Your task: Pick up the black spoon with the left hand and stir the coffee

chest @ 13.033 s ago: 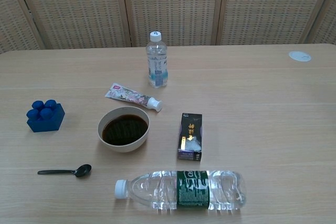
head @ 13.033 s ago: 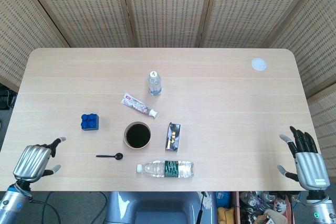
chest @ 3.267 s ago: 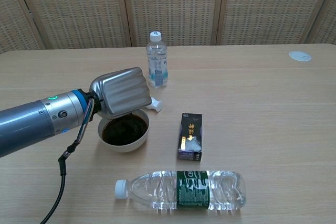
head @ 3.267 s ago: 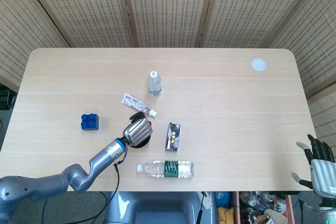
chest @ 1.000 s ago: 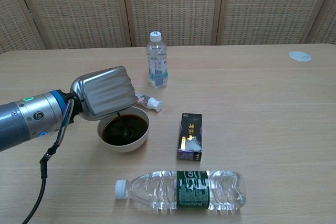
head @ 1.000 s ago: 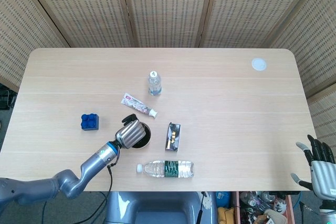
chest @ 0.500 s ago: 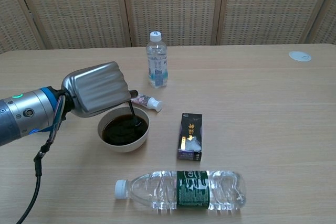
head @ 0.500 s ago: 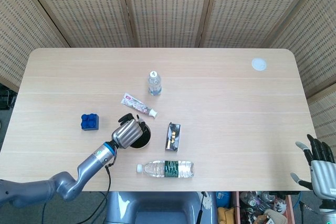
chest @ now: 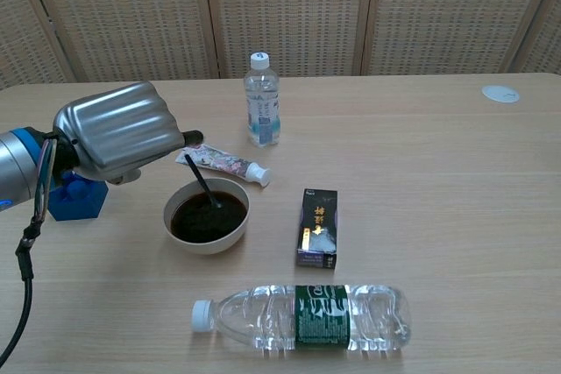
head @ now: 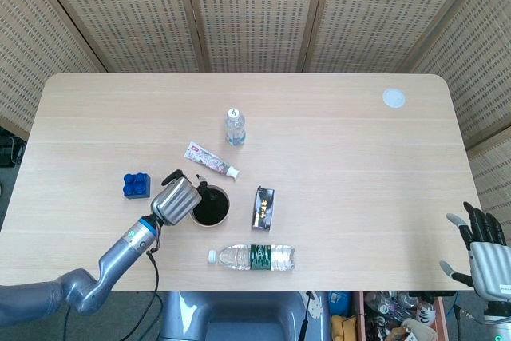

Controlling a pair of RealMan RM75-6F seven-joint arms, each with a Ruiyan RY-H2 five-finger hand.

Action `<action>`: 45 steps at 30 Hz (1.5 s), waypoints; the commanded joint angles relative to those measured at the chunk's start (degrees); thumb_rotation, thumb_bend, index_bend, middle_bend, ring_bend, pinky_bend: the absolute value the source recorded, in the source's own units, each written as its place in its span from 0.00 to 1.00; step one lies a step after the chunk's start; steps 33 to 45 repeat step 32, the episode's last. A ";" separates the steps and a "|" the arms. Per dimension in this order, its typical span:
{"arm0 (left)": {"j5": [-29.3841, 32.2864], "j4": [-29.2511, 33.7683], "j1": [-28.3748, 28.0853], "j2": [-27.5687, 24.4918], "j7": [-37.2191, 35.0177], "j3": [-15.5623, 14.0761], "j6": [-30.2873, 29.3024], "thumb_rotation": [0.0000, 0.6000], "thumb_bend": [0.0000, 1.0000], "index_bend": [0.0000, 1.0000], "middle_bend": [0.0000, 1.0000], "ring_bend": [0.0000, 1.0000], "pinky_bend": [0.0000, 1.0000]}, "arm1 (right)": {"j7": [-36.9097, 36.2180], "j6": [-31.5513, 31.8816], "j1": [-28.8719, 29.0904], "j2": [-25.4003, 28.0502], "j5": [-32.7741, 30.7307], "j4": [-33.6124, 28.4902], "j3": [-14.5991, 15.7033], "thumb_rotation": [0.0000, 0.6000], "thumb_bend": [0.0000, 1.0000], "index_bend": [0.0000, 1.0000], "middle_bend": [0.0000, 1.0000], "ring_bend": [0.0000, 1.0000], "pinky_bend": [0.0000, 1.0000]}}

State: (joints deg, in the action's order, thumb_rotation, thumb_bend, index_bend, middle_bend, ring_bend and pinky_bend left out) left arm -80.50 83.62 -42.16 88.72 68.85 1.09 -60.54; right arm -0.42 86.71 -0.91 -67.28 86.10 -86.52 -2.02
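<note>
Chest view shows the left robot hand [chest: 118, 136] above and to the left of the bowl of coffee [chest: 206, 215], its fingers clear of the handle of the black spoon [chest: 202, 187]. The spoon slants down to the right with its tip in the dark liquid, let go and resting in the bowl. The bowl sits toward the front edge of the bench [chest: 438, 181], left of centre.

The right robot hand [head: 483, 255] hangs off the front right corner of the bench, fingers spread and holding nothing.

Risks from here, as I judge them: the bowl looks light and nothing steadies it, so a sideways push of the spoon against the wall could slide or tip it and spill coffee. The toothpaste tube [chest: 221, 164] lies just behind the bowl and the blue block [chest: 74, 197] is near the wrist, so a wide sweep could knock either one. The thin handle is no longer held; it might twist or slip.
</note>
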 commanded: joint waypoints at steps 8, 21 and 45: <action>1.19 10.27 7.45 -6.33 -14.85 1.17 -10.30 1.00 0.24 0.23 0.70 0.69 0.69 | -0.15 -0.24 0.42 0.06 0.29 0.05 -0.12 1.00 0.19 0.22 0.09 0.00 0.00; -0.18 18.49 23.06 -18.17 -39.64 -3.46 -25.87 1.00 0.24 0.09 0.24 0.28 0.46 | 0.37 -1.12 2.40 -0.30 2.09 -0.38 -0.51 1.00 0.19 0.22 0.08 0.00 0.00; -4.47 14.69 34.36 -21.15 -57.23 -8.65 -34.45 1.00 0.24 0.00 0.00 0.00 0.00 | 1.84 -0.70 3.32 -0.45 3.46 -1.56 -0.58 1.00 0.19 0.22 0.07 0.00 0.00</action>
